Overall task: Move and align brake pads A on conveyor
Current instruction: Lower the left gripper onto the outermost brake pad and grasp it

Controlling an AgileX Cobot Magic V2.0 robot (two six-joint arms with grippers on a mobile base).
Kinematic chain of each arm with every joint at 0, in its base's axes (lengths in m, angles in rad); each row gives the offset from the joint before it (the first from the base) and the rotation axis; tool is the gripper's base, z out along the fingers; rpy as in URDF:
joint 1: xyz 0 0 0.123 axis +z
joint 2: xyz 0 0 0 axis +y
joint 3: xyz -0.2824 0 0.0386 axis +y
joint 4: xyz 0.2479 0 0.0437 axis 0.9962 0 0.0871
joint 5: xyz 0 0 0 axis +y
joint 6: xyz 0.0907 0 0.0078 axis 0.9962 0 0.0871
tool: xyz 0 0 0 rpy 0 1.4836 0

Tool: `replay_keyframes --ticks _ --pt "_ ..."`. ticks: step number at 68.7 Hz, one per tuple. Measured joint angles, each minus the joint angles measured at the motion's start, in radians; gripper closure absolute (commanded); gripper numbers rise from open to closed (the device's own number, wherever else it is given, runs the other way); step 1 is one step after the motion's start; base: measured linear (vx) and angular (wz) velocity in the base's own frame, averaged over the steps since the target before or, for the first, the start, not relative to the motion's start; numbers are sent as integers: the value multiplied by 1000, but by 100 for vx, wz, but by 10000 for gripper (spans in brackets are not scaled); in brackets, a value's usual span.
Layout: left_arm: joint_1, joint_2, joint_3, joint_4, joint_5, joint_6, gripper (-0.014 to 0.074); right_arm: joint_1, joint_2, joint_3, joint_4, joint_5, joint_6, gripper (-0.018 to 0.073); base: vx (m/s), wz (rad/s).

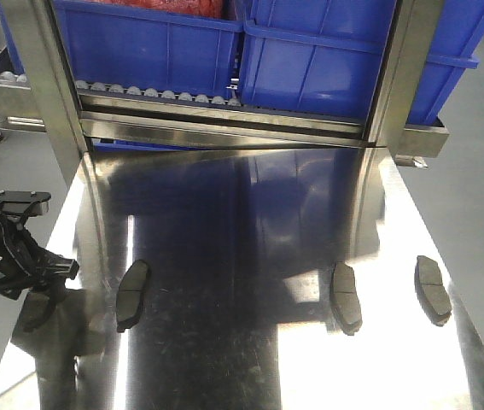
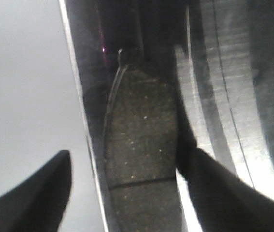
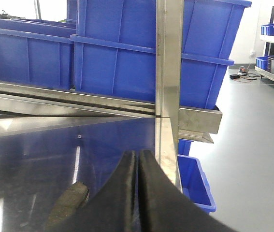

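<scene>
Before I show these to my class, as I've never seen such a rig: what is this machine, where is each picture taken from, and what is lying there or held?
It is a two-armed robot; each arm ends in a pincer, the gripper. The front picture looks onto a shiny steel table with blue bins behind. Four dark brake pads lie on it: the edge pad far left, the second pad beside it, the third pad and fourth pad on the right. The other pictures come from wrist cameras. The left gripper is open, a finger either side of the edge pad. The right gripper is shut, holding nothing.
</scene>
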Motion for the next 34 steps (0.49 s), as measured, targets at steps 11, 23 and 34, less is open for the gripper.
replay_keyframes --ticks 11,23,34 --pt "0 0 -1 -3 1 0 382 0 0 0 0 0 0 562 0 0" --pt "0 0 -2 -3 2 0 490 0 0 0 0 0 0 562 0 0" --pt "0 -4 -2 -3 3 0 499 0 0 0 0 0 0 562 0 0"
